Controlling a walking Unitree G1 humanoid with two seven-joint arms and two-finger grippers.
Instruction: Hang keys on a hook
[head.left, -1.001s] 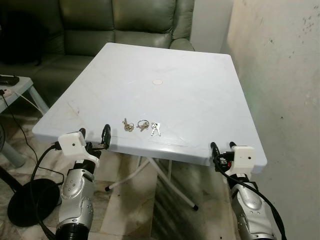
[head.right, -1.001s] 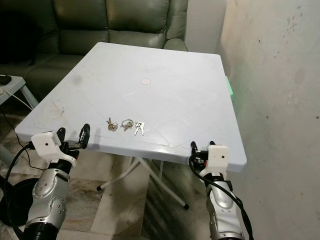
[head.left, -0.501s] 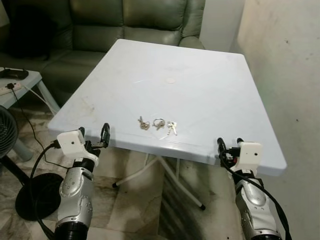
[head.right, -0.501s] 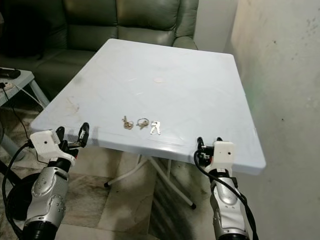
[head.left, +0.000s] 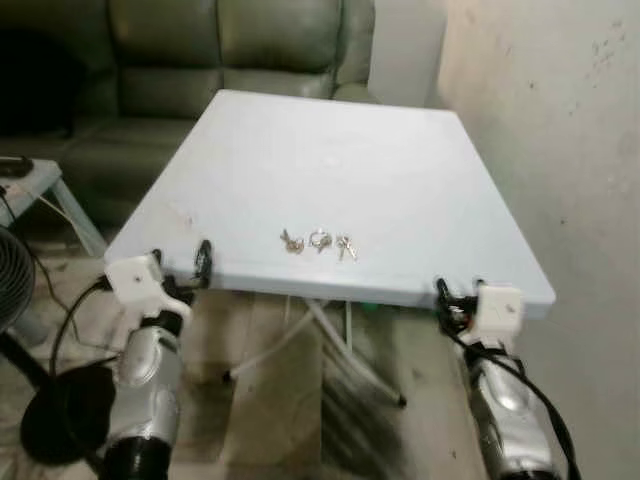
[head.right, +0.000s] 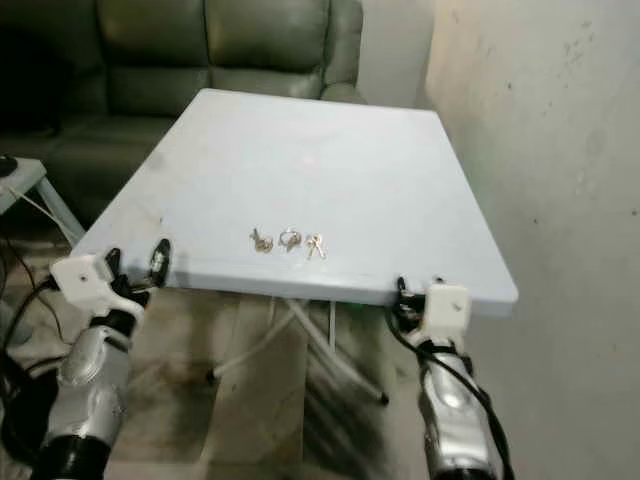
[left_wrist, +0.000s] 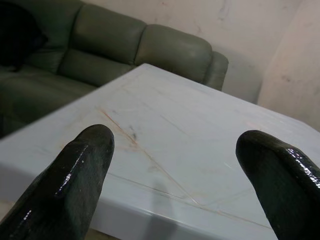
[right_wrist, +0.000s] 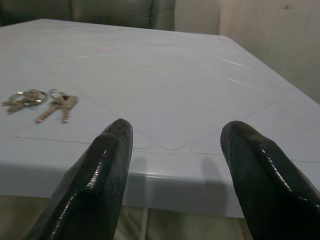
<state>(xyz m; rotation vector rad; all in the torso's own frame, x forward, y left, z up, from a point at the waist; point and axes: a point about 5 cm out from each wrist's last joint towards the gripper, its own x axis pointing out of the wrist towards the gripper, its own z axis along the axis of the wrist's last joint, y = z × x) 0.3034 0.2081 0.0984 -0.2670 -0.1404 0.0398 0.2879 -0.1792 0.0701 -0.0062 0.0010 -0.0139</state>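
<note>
pale blue table (head.left: 400, 170), green sofa (head.left: 200, 50)

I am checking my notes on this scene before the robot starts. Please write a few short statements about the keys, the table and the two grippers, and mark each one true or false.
1. The keys lie on the white table, near its front edge. True.
2. The left gripper is shut on the keys. False: it is open and holds nothing, at the table's front left corner.
3. The right gripper is open, at the table's front right edge. True.
4. A green sofa stands behind the table. True.
5. The keys already hang on a hook. False: they lie flat on the table.
</note>
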